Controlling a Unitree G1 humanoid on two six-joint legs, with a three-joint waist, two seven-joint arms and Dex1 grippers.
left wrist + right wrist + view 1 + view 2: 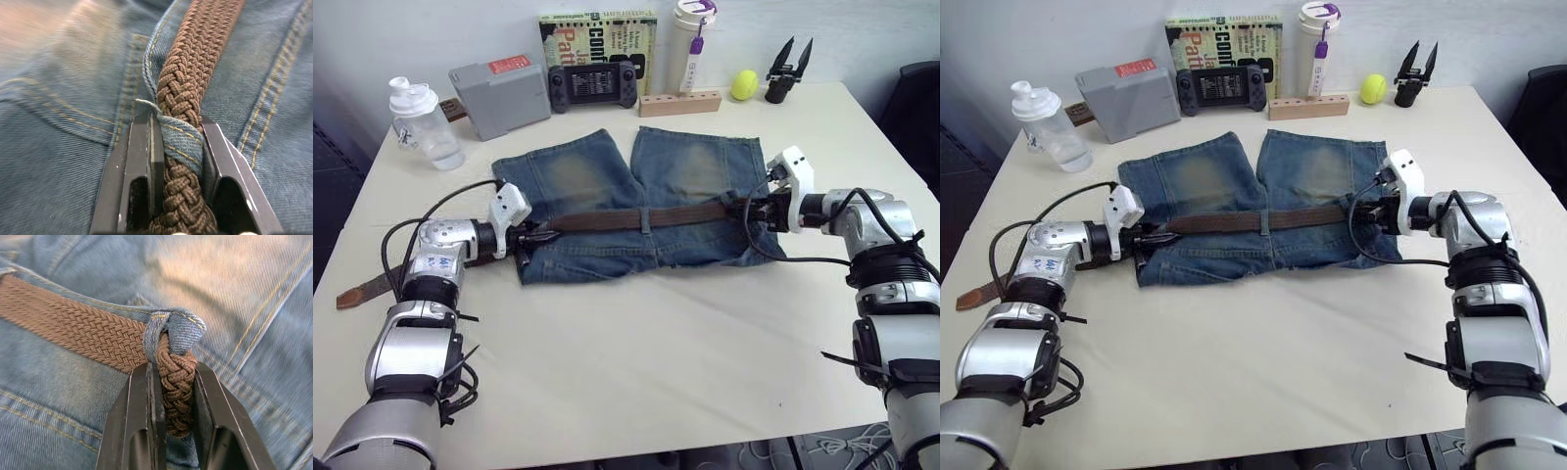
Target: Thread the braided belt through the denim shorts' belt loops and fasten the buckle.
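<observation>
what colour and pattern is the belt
Brown, in a woven braid; the braided belt shows best in the left wrist view.

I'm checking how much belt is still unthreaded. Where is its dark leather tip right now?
The leather tip lies flat on the table at the robot's far left, outside the left arm, well away from the denim shorts.

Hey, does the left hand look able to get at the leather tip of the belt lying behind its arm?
Probably not as things stand: the left hand is shut on the braided belt at the denim shorts, and the leather tip lies behind its forearm.
</observation>
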